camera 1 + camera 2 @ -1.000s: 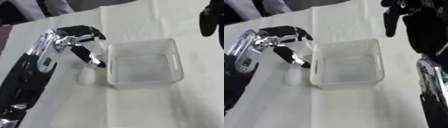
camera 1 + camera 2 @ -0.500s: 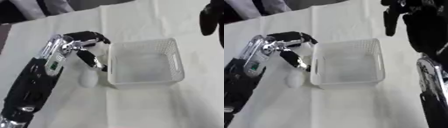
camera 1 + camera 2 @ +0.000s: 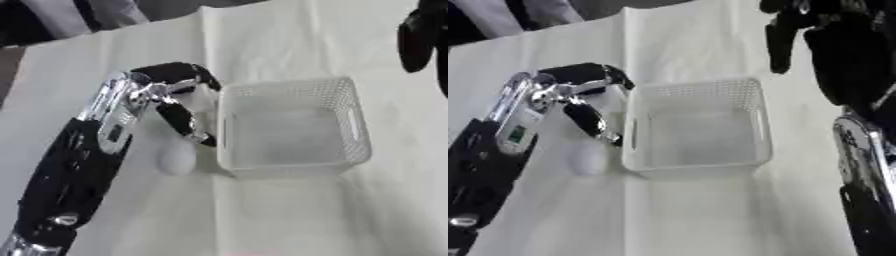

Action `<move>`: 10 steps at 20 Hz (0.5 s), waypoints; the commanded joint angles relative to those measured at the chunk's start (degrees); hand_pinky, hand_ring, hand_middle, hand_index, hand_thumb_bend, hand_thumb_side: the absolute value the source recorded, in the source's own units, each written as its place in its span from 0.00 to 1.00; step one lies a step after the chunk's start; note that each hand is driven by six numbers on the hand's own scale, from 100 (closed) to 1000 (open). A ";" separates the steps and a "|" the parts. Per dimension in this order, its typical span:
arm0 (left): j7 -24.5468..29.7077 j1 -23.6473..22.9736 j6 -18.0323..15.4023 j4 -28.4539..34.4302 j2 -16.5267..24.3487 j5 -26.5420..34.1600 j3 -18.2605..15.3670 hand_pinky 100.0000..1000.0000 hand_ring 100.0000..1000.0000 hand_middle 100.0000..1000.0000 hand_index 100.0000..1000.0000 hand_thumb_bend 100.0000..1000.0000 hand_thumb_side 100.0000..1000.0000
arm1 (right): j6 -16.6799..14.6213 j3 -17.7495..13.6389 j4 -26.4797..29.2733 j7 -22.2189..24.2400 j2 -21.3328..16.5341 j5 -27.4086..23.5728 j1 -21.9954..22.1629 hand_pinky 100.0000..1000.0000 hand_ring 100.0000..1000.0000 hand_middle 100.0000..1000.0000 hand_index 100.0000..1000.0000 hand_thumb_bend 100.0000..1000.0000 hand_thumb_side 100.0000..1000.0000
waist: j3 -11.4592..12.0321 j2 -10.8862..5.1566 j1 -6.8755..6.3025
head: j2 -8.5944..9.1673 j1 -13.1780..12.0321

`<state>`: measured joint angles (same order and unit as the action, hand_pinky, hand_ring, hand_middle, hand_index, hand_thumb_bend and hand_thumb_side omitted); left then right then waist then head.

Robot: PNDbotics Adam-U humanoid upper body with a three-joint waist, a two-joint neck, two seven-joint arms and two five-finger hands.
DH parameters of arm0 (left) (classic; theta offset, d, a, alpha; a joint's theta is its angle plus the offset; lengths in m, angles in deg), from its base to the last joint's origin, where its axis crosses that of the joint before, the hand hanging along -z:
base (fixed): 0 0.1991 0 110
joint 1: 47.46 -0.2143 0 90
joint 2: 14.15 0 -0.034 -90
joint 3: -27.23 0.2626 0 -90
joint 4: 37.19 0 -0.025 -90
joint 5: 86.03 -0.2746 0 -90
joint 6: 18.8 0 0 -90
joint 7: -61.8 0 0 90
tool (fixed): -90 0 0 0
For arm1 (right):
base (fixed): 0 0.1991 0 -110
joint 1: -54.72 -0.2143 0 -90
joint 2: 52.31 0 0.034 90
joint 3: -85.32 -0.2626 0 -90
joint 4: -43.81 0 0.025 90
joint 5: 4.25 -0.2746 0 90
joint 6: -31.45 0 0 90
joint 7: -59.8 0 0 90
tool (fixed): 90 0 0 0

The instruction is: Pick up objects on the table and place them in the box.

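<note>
Small white rounded object (image 3: 176, 159) on cloth-covered table (image 3: 280, 220) just beside white perforated box (image 3: 293, 127) (box empty), left hand (image 3: 179, 102) now nearer box wall, fingers curled on nothing, pick pending; right hand (image 3: 833, 40) raised far, fingers relaxed.

white blob (image 3: 176, 159): too blurry to say what it is
right hand (image 3: 846, 45): cut off at top edge
left hand (image 3: 182, 100): grip unclear
</note>
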<state>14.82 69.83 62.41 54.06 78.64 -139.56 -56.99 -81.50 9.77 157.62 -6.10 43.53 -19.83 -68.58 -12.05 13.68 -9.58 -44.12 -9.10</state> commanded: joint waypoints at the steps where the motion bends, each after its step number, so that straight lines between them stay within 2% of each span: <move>1: 0.11 -1.73 -0.84 -0.12 2.83 -1.06 0.46 0.22 0.53 0.63 0.71 0.42 0.31 | 0.09 0.01 0.78 0.35 0.15 -0.18 -0.52 0.09 0.24 0.57 0.79 0.00 0.99 | 0.26 -0.42 0.35 | 0.01 -0.04; 2: -1.52 -2.15 -0.60 0.43 3.08 -0.76 0.01 0.08 0.43 0.48 0.56 0.00 0.09 | 0.13 0.00 0.78 0.39 0.15 -0.17 -0.47 0.09 0.24 0.57 0.79 0.00 0.99 | 0.38 -0.39 0.37 | 0.01 0.02; 3: -3.64 -2.60 -0.12 0.82 3.26 -0.48 -0.18 0.16 0.48 0.56 0.64 0.15 0.22 | 0.16 0.00 0.78 0.42 0.15 -0.17 -0.46 0.09 0.24 0.57 0.79 0.00 0.99 | 0.43 -0.37 0.37 | 0.01 0.02; 4: -5.73 -2.90 0.43 1.03 3.32 -0.34 -0.29 0.01 0.38 0.43 0.49 0.00 0.03 | 0.18 -0.01 0.78 0.45 0.16 -0.18 -0.45 0.09 0.24 0.56 0.79 0.00 0.99 | 0.48 -0.35 0.40 | 0.01 0.03; 5: -8.88 -3.16 1.15 1.52 3.11 -0.12 -0.57 0.00 0.18 0.21 0.28 0.00 0.10 | 0.17 -0.02 0.78 0.48 0.17 -0.18 -0.50 0.09 0.24 0.56 0.79 0.00 0.99 | 0.58 -0.25 0.49 | 0.01 0.03; 6: -12.86 -3.41 1.81 2.21 2.77 0.14 -0.88 0.00 0.04 0.08 0.16 0.00 0.08 | 0.12 -0.01 0.78 0.53 0.19 -0.18 -0.61 0.09 0.24 0.56 0.78 0.00 0.99 | 0.68 -0.14 0.63 | 0.01 0.02; 8: -19.90 -3.89 2.63 2.64 2.36 0.44 -0.85 0.00 0.00 0.02 0.11 0.00 0.07 | -0.02 -0.03 0.78 0.58 0.22 -0.20 -0.79 0.09 0.24 0.56 0.78 0.00 0.99 | 0.76 -0.01 0.88 | 0.01 -0.06; 10: -24.87 -4.12 2.83 2.38 2.22 0.74 -0.64 0.00 0.00 0.00 0.10 0.00 0.04 | -0.15 -0.07 0.78 0.57 0.23 -0.21 -0.90 0.09 0.24 0.56 0.78 0.00 0.99 | 0.82 0.06 1.08 | 0.01 -0.17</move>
<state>-6.96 65.66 64.85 56.19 80.37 -138.82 -57.40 -81.52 9.77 157.62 -5.66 43.53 -19.87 -68.59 -11.32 14.32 -8.89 -44.12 -9.10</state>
